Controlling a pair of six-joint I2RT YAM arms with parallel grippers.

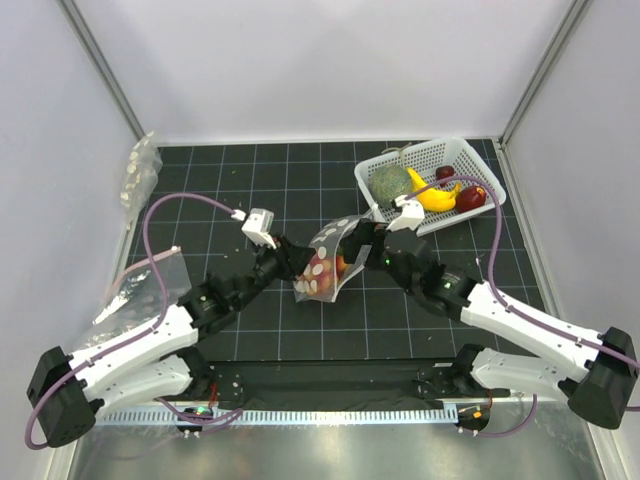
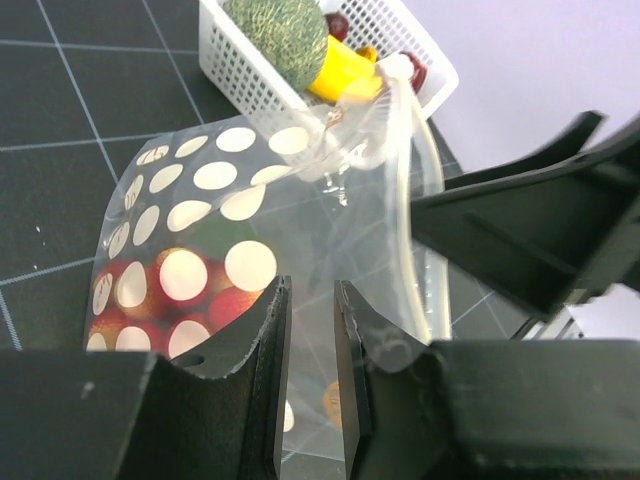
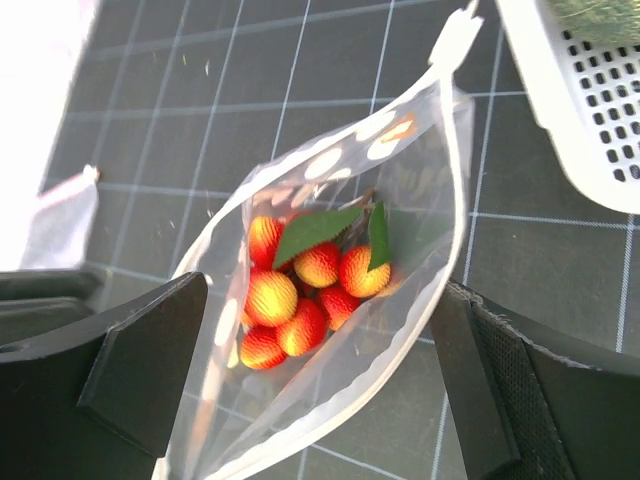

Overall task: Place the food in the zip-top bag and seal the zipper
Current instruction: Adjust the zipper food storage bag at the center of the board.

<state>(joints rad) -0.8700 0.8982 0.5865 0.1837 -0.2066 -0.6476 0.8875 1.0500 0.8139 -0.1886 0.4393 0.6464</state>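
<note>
The zip-top bag [image 1: 325, 262], clear with white dots, is at mid-table between both grippers, mouth towards the right arm. The food [image 3: 300, 290], a cluster of small red-yellow fruits with green leaves, lies inside it and shows red through the dots [image 2: 170, 290]. The zipper [image 3: 366, 400] gapes, its two strips apart. My right gripper [image 3: 320, 330] is wide open, one finger on each side of the bag's mouth, touching nothing. My left gripper [image 2: 312, 290] has its jaws a narrow gap apart, with the bag's [image 2: 250, 200] clear film running through the gap and over one finger.
A white basket [image 1: 470, 160] at the back right holds a yellow banana [image 1: 437, 198], a round green vegetable [image 1: 392, 182] and dark red fruit. It stands just beyond the bag. Plain clear bags [image 1: 140, 290] lie at the left edge, with another clear bag [image 1: 138, 170] behind.
</note>
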